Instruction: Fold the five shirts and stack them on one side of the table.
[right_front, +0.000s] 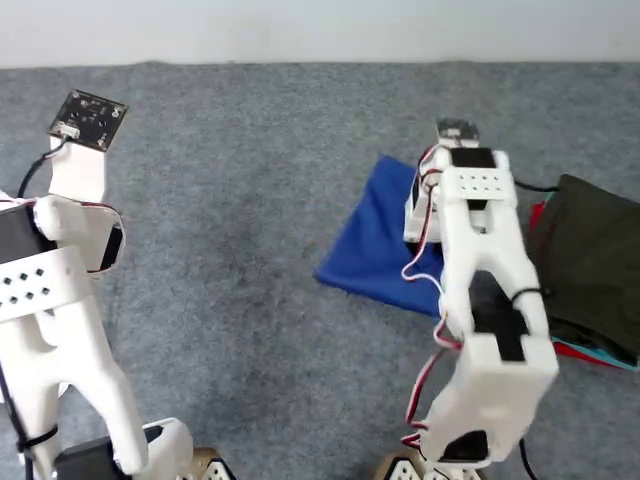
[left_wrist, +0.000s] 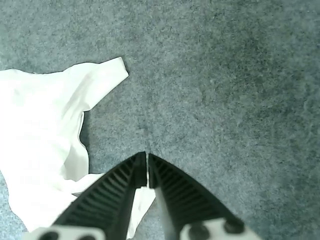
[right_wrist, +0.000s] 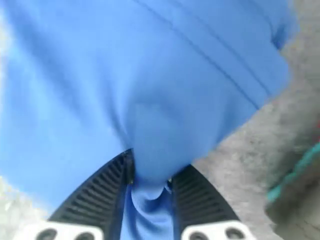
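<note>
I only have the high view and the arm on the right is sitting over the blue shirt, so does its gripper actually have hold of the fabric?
Observer: Yes. The right gripper is shut on a bunched fold of the blue shirt, pinched between its fingers.
Operator: And what is the other gripper doing?
Observer: The left gripper is shut with nothing between its fingers, above the grey table cover.
Operator: Is anything lying near it?
Observer: A white shirt lies rumpled and unfolded on the cover right beside that gripper, one sleeve spread outward.
</note>
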